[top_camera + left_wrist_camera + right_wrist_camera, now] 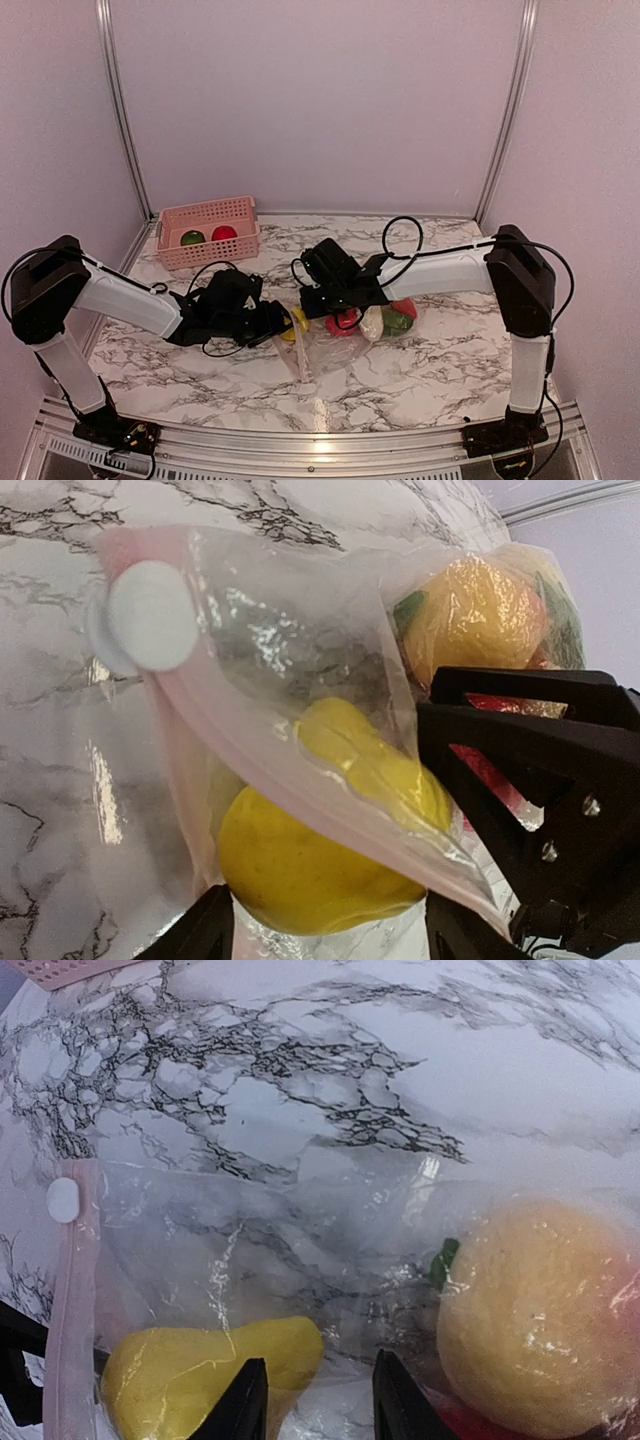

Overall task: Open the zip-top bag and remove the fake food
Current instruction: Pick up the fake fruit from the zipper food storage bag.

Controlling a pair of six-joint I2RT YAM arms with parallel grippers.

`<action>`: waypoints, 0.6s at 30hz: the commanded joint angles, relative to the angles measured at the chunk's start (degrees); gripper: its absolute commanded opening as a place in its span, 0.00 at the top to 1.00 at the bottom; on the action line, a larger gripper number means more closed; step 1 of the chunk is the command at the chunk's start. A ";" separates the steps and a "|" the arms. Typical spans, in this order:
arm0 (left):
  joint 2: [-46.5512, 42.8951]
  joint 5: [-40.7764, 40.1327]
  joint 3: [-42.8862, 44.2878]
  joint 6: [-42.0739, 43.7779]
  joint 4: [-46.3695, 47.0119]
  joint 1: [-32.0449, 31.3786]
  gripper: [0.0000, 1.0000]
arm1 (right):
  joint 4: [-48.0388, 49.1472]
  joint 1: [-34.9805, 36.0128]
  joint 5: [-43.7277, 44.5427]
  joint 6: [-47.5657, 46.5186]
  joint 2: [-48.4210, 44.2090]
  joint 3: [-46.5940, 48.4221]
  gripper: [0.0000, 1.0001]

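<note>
While the clear bag (318,352) lies on the marble surface (450,370) at the lower middle of the overhead frame with the toy food (385,320) inside, my left fingers (320,935) stand open around a yellow piece (300,870), and I cannot tell whether my right fingers (315,1400) pinch the plastic.

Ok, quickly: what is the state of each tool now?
Left tool: open, straddling the yellow fruit inside the bag.
Right tool: partly open, the bag between its fingers.

No readable text or labels anywhere.
</note>
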 commanded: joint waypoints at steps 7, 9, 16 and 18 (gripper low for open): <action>-2.94 -2.10 -1.10 3.54 -6.36 -0.80 0.17 | 0.56 4.72 -4.79 1.00 -1.22 -3.30 0.58; -3.01 -2.35 -1.16 3.63 -6.79 -0.79 0.17 | 0.93 5.18 -5.31 1.16 -1.51 -3.76 0.56; -4.21 -3.73 -1.62 3.49 -8.84 -1.23 0.27 | 2.26 5.62 -6.35 1.54 -4.11 -6.01 0.51; -4.43 -3.91 -1.72 3.56 -9.08 -1.39 0.29 | 2.10 5.64 -6.58 1.32 -4.37 -6.02 0.47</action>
